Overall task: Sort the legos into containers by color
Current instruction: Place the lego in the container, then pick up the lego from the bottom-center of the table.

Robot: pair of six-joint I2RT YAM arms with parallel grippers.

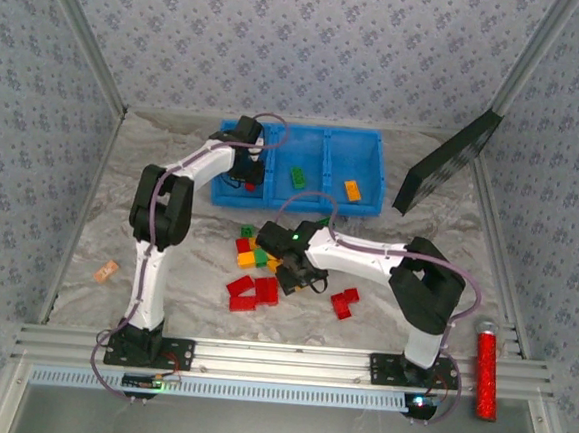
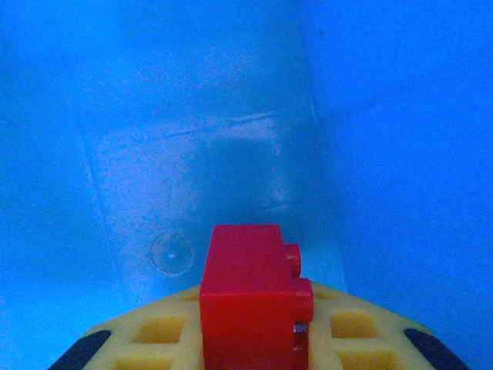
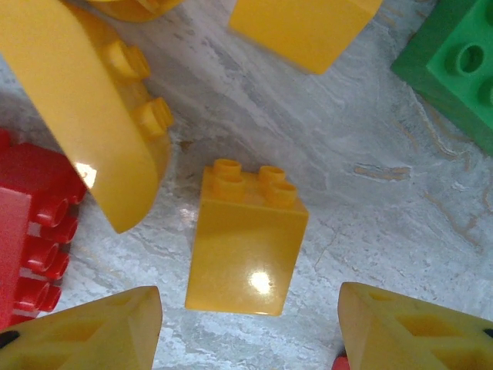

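I had the left arm stretched over the blue tray [image 1: 368,209], left tool [image 2: 253,343] gripping a red lego [image 2: 248,285]. Up close, the right tool [image 3: 250,335] hung released, seemingly straddling a yellow lego [image 3: 246,247].

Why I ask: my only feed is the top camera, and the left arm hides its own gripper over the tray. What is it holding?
Observer: The left gripper is clamped on a red brick, above the floor of the blue tray.
Operator: Is anything lying under it in that compartment?
Observer: The patch of floor beneath the brick looks bare.
Operator: And the right gripper?
Observer: The right gripper has its jaws open either side of a yellow brick that lies on the table, not touching it.
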